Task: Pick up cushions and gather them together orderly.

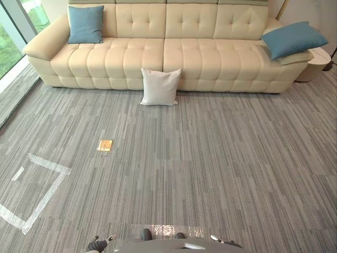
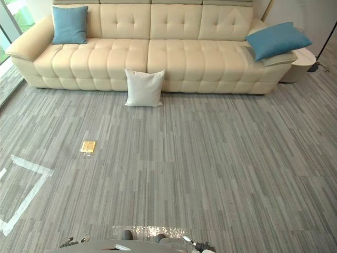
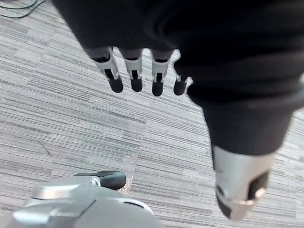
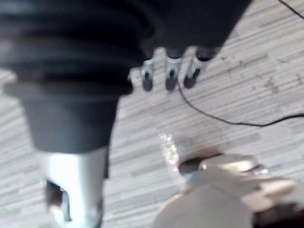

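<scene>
At upper centre, a white cushion [image 1: 160, 87] stands on the floor [image 1: 210, 168] against the sofa [image 1: 200, 58]. A blue cushion [image 1: 86, 24] sits upper left, a second blue cushion [image 1: 294, 39] upper right. Left hand [image 3: 135, 78] and right hand [image 4: 171, 76] hang open, empty. Gathering seems not started; the next move calls for walking closer.

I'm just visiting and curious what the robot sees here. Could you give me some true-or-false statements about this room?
1. The white cushion stands on the floor against the sofa. True.
2. The left blue cushion lies on the floor. False: it leans on the sofa's backrest.
3. The right blue cushion rests on the sofa's armrest. True.
4. The left hand holds a cushion. False: its fingers hang straight, holding nothing.
5. The right hand is empty. True.
</scene>
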Available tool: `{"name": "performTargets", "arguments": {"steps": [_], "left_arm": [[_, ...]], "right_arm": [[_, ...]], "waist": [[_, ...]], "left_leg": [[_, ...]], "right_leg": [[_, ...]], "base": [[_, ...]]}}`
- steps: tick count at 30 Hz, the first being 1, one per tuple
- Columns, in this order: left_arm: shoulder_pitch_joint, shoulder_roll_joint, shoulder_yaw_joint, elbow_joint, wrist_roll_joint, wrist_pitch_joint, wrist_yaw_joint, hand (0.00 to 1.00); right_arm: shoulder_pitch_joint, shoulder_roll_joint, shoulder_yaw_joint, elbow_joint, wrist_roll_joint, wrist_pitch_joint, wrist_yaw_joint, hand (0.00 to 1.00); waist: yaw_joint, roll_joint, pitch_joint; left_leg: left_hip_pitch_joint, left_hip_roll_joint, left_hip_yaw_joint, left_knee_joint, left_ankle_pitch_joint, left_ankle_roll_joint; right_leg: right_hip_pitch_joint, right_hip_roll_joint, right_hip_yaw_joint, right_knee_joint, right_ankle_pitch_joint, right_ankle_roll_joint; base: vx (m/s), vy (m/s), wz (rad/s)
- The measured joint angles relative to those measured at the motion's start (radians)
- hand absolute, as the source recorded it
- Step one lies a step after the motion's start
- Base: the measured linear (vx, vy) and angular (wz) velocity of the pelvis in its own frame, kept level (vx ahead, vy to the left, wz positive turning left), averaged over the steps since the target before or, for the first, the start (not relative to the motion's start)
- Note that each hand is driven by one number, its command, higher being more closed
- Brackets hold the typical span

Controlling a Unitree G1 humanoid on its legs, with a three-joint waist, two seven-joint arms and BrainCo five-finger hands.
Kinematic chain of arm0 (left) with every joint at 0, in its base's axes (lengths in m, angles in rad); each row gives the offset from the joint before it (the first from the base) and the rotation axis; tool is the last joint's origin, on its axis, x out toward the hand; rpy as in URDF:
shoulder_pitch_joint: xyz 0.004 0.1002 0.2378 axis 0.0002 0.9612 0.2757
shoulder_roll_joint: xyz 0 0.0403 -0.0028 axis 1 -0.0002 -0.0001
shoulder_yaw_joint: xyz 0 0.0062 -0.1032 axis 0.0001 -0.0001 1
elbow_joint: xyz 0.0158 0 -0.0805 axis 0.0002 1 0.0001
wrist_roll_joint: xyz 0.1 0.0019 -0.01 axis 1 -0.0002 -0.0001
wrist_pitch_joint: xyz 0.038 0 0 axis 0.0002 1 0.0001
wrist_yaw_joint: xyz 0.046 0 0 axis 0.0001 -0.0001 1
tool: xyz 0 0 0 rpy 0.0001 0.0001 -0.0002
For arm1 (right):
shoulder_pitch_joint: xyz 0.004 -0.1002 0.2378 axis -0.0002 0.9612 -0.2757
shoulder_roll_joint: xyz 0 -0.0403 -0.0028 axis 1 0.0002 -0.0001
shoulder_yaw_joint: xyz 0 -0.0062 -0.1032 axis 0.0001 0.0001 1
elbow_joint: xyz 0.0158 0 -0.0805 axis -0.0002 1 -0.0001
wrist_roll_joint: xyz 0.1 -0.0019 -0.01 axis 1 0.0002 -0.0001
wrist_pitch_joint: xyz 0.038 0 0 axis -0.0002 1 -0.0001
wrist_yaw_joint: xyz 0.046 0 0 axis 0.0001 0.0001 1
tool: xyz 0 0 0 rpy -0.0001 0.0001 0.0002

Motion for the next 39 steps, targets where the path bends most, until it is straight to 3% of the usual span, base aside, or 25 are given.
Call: {"name": "performTargets", "arguments": {"steps": [20, 25, 28, 29, 30, 33, 34, 36, 37, 39], "left_arm": [[-0.007, 0.009, -0.001, 0.005, 0.000, 0.000, -0.001, 0.00], [-0.018, 0.016, -0.010, 0.003, 0.001, 0.000, -0.002, 0.00], [-0.037, 0.023, -0.029, 0.003, 0.001, 0.001, -0.002, 0.00], [-0.045, 0.020, -0.034, 0.002, 0.001, 0.001, -0.002, 0.00], [-0.052, 0.022, -0.032, 0.001, 0.002, 0.001, -0.002, 0.00], [-0.056, 0.028, -0.010, -0.011, 0.002, 0.002, -0.002, 0.00], [-0.065, 0.025, -0.010, -0.014, 0.003, 0.003, -0.002, 0.00], [-0.077, 0.025, -0.011, -0.023, 0.006, 0.003, -0.001, 0.00], [-0.093, 0.021, -0.013, -0.027, 0.009, 0.002, -0.001, 0.00], [-0.104, 0.021, -0.022, -0.027, 0.010, 0.002, -0.002, 0.00]], "right_arm": [[-0.020, -0.002, 0.001, 0.031, -0.002, 0.001, -0.006, 0.00], [-0.040, 0.001, 0.002, 0.025, -0.003, 0.002, -0.006, 0.00], [-0.034, 0.008, 0.001, -0.009, -0.002, 0.001, -0.006, 0.00], [-0.021, 0.007, 0.002, -0.034, -0.002, 0.000, -0.006, 0.00], [-0.010, 0.011, 0.003, -0.054, -0.002, 0.001, -0.006, 0.00], [0.007, 0.024, 0.004, -0.087, -0.002, 0.000, -0.006, 0.00], [0.006, 0.023, 0.004, -0.084, -0.002, 0.001, -0.006, 0.00], [0.004, 0.023, 0.002, -0.085, -0.002, 0.001, -0.006, 0.00], [-0.001, 0.020, 0.003, -0.082, -0.002, 0.001, -0.006, 0.00], [-0.005, 0.020, 0.003, -0.082, -0.002, 0.001, -0.007, 0.00]], "waist": [[0.010, -0.014, 0.006], [0.019, -0.025, 0.021], [0.022, -0.025, 0.057], [0.023, -0.014, 0.067], [0.022, -0.009, 0.069], [0.024, -0.030, 0.066], [0.021, -0.028, 0.067], [0.006, -0.025, 0.068], [0.000, -0.021, 0.071], [-0.007, -0.014, 0.078]], "left_leg": [[-0.017, 0.002, 0.053, 0.000, -0.021, 0.005], [-0.036, 0.002, 0.110, 0.007, -0.056, 0.018], [-0.049, 0.016, 0.114, 0.098, -0.137, 0.040], [-0.048, 0.037, 0.117, 0.157, -0.182, 0.047], [-0.048, 0.039, 0.112, 0.193, -0.212, 0.046], [-0.023, 0.042, 0.103, 0.244, -0.269, 0.032], [-0.007, 0.043, 0.095, 0.234, -0.268, 0.034], [0.017, 0.044, 0.082, 0.206, -0.269, 0.030], [0.046, 0.047, 0.072, 0.173, -0.275, 0.019], [0.071, 0.057, 0.064, 0.157, -0.283, 0.005]], "right_leg": [[-0.019, 0.000, 0.034, -0.031, 0.023, -0.003], [-0.090, -0.004, 0.081, 0.046, -0.009, 0.030], [-0.166, -0.017, 0.051, 0.266, -0.059, 0.083], [-0.244, -0.020, 0.018, 0.463, -0.065, 0.078], [-0.306, -0.035, -0.007, 0.590, -0.072, 0.049], [-0.440, -0.072, -0.049, 0.810, -0.139, 0.044], [-0.475, -0.080, -0.083, 0.797, -0.172, 0.046], [-0.511, -0.084, -0.133, 0.708, -0.177, 0.044], [-0.538, -0.064, -0.169, 0.577, -0.151, 0.024], [-0.548, -0.041, -0.178, 0.457, -0.099, 0.016]], "base": [[0.00, -0.011, -0.08], [0.03, 0.024, -0.34], [0.05, 0.058, -0.12], [0.05, 0.081, -0.05], [0.12, 0.099, -0.03], [0.24, 0.089, 0.03], [0.29, 0.060, 0.12], [0.43, 0.023, 0.28], [0.42, 0.001, 0.28], [0.34, -0.030, 0.27]]}}
